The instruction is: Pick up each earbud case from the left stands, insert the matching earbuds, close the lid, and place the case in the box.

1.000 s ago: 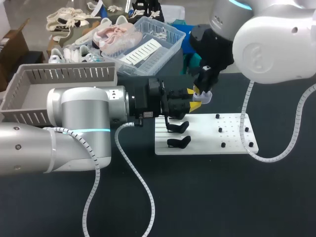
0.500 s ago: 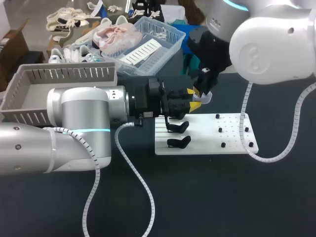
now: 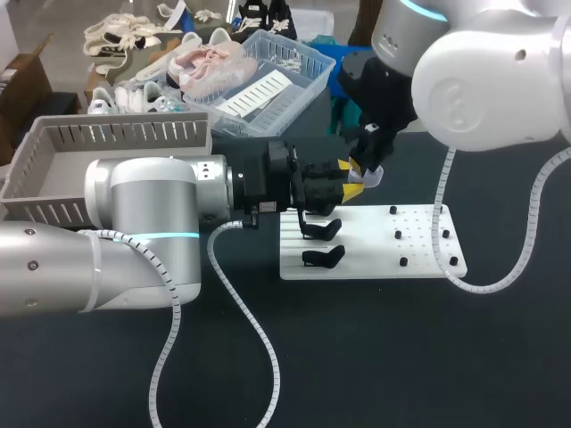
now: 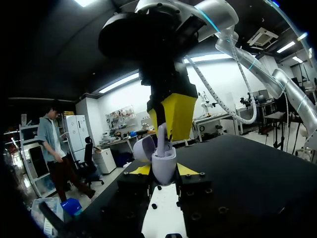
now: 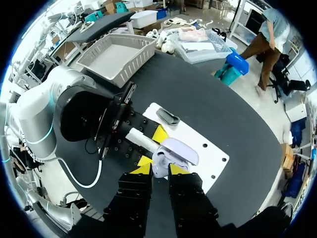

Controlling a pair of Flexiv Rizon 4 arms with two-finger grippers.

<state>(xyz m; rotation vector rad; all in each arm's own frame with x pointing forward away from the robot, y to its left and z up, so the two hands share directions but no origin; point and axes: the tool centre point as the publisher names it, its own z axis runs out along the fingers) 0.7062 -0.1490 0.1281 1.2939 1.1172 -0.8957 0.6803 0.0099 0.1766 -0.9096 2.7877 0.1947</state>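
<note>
A pale earbud case (image 4: 163, 166) with its lid (image 4: 143, 148) open sits between the yellow tips of my left gripper (image 4: 163, 172), which is shut on it. In the head view that gripper (image 3: 352, 185) hovers over the back edge of the white board (image 3: 419, 254). My right gripper (image 3: 370, 169) points down from above onto the case. Its yellow fingers (image 4: 173, 114) pinch a white earbud (image 4: 162, 135) whose lower end is inside the case. In the right wrist view the right gripper (image 5: 159, 169) stands over the case's open lid (image 5: 179, 150). Two black stands (image 3: 321, 230) (image 3: 323, 259) on the board's left carry nothing.
A grey slatted box (image 3: 53, 169) stands at the left behind my left arm. A clear basket (image 3: 308, 85) with shoes is at the back. Small black pegs (image 3: 403, 261) dot the board's right half. A white cable (image 3: 535, 241) from my right arm loops beside the board.
My right arm has stayed almost still over the case. The left arm and both grips look the same.
</note>
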